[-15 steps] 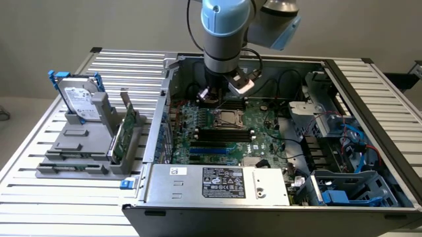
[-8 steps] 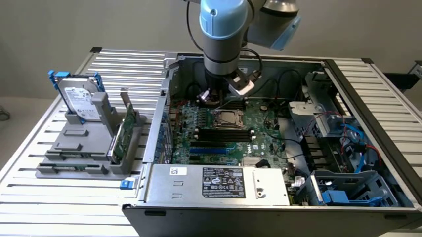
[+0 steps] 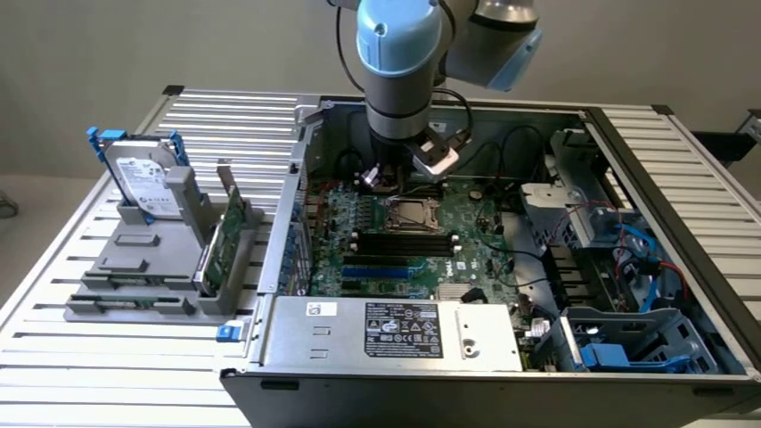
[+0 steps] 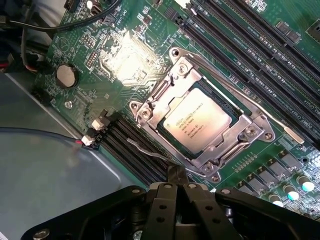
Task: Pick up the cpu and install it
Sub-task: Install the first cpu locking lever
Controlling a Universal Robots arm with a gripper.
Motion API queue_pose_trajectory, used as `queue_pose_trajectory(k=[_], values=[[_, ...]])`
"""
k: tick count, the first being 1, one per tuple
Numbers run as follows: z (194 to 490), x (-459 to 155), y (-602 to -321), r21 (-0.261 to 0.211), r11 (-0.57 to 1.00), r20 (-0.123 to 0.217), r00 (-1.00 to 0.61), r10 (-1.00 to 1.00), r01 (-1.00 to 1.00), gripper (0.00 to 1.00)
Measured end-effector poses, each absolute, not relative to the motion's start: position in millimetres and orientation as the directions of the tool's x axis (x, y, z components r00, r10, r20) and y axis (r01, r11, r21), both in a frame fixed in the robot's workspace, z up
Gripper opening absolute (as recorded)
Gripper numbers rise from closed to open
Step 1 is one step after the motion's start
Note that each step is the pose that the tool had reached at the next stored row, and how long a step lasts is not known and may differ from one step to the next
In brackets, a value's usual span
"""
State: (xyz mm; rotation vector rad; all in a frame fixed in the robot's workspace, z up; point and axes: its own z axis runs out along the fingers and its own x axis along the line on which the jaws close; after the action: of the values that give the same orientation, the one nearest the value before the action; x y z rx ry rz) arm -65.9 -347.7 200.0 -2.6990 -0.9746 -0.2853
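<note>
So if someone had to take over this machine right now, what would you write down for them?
Gripper: shut, holding nothing, hovering above the motherboard inside the open computer case.
CPU: already lying flat in its socket, printed side up, inside the metal frame.
Done: the chip has been picked up and placed in the socket.
Left: whether it is fully seated or locked down cannot be told; the thin socket lever beside the frame looks unlatched.
Hard drive and green card stand in the grey rack outside the case.
</note>
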Motion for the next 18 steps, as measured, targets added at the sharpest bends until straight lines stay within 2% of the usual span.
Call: queue_pose_trajectory(k=[18], values=[[191.5, -58.9, -347.6, -0.148, -0.74, 0.266, 0.747, 0.61, 0.657, 0.11]])
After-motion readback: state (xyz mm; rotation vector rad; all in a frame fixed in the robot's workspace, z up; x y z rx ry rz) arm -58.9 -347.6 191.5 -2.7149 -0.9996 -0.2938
